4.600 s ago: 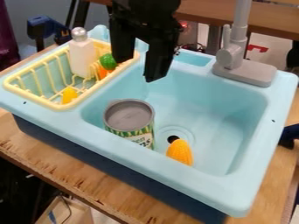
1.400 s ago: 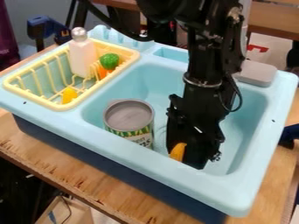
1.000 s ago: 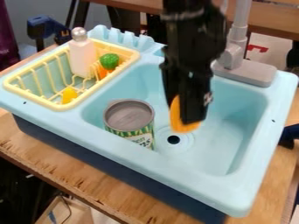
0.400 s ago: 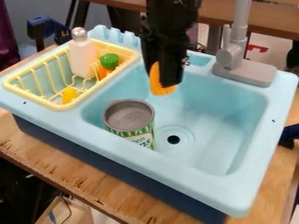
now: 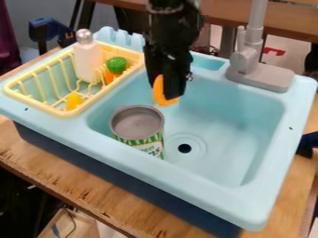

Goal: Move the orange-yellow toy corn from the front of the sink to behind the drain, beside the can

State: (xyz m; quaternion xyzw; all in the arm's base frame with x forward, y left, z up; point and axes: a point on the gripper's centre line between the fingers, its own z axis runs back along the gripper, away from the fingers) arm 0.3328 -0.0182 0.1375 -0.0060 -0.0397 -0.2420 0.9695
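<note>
The black gripper [image 5: 166, 90] hangs over the back left part of the light blue sink [image 5: 239, 116], shut on an orange-yellow corn cob [image 5: 162, 95]. Below the corn and slightly toward the front left, an open-topped can [image 5: 138, 126] with a green label stands upright in the basin. The corn is above the can's far side, apart from it. One finger hides part of the corn.
A yellow dish rack [image 5: 61, 113] on the left holds a white bottle [image 5: 88, 58], a green-topped orange piece [image 5: 115, 65] and a yellow piece [image 5: 74, 101]. The grey faucet [image 5: 247, 60] rises at the back right.
The gripper has closed on the corn near the drain, lifted it, and carried it back and left. Most recently it shifted slightly left. The can has stayed put.
</note>
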